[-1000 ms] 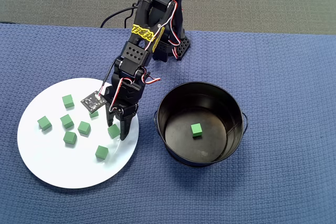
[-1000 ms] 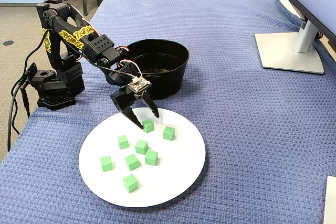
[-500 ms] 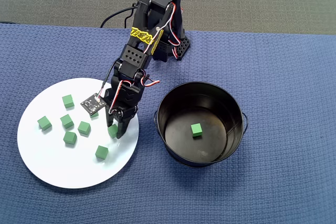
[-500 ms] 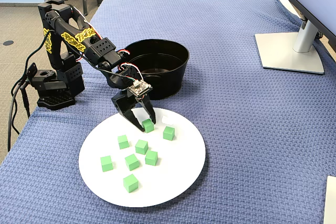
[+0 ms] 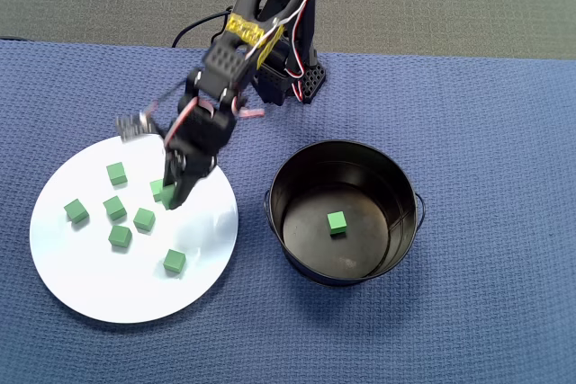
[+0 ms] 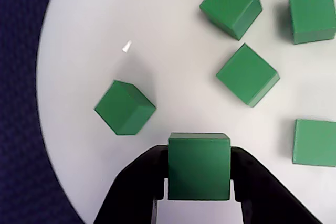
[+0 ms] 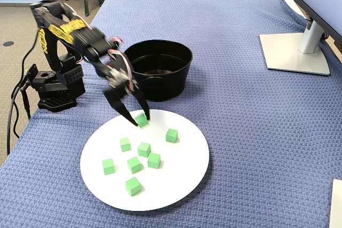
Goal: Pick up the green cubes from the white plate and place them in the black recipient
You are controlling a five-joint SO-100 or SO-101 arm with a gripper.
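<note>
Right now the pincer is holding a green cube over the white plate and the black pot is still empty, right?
Not quite. The black pot is not empty: the overhead view shows one green cube lying on its bottom. The rest holds: the pincer is shut on a held cube above the white plate, as the wrist view shows.

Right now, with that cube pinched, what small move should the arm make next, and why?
Probably swing toward the black pot while keeping height. The gripper is shut on a green cube, which looks lifted off the white plate, so carrying it over the pot's rim comes next.
</note>
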